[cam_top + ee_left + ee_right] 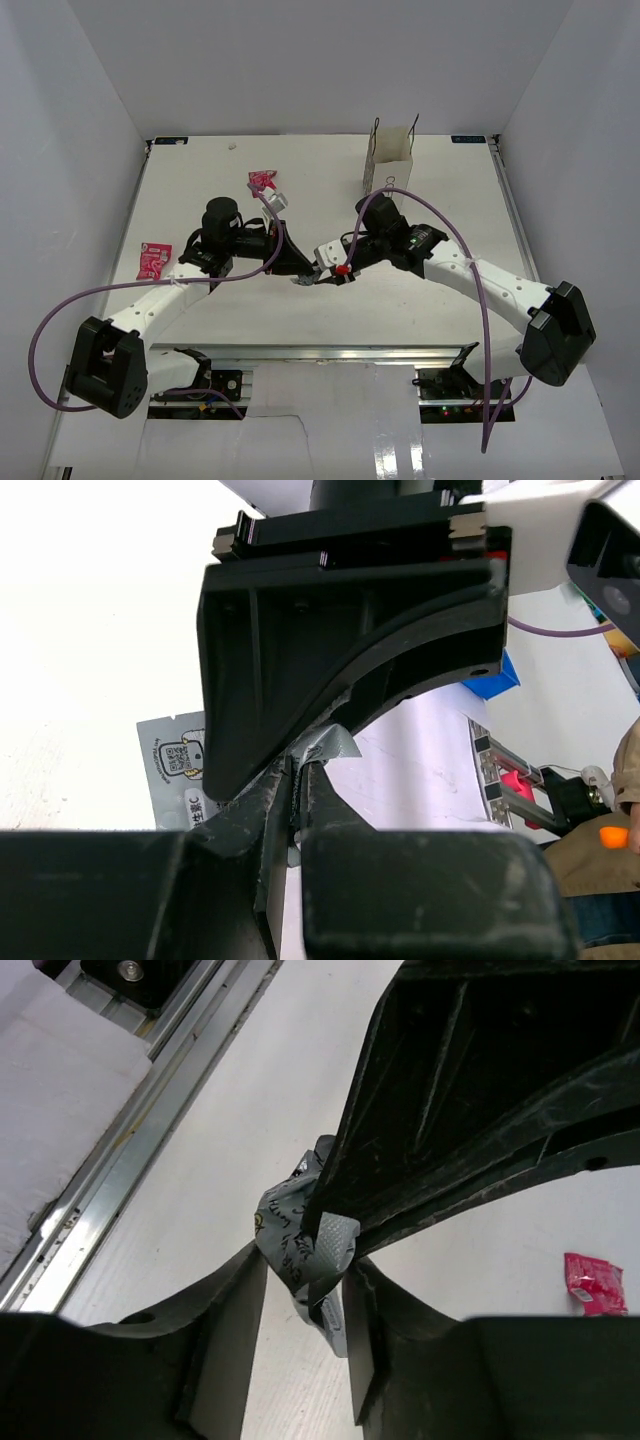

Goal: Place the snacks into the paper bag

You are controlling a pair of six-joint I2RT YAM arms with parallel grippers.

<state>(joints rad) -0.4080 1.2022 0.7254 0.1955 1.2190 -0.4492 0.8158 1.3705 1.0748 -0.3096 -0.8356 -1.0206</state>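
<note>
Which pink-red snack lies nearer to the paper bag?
The far pink-red snack; the other pink-red snack lies at the left, much farther from the paper bag.

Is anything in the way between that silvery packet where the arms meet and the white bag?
No loose item lies between the silvery packet and the paper bag; only the right arm's own wrist sits on that line.

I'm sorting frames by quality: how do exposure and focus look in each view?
Top external: even light, sharp, no glare. Left wrist: table blown out white, left tool blurred up close. Right wrist: wrapper sharp, right tool dark and soft.
</note>
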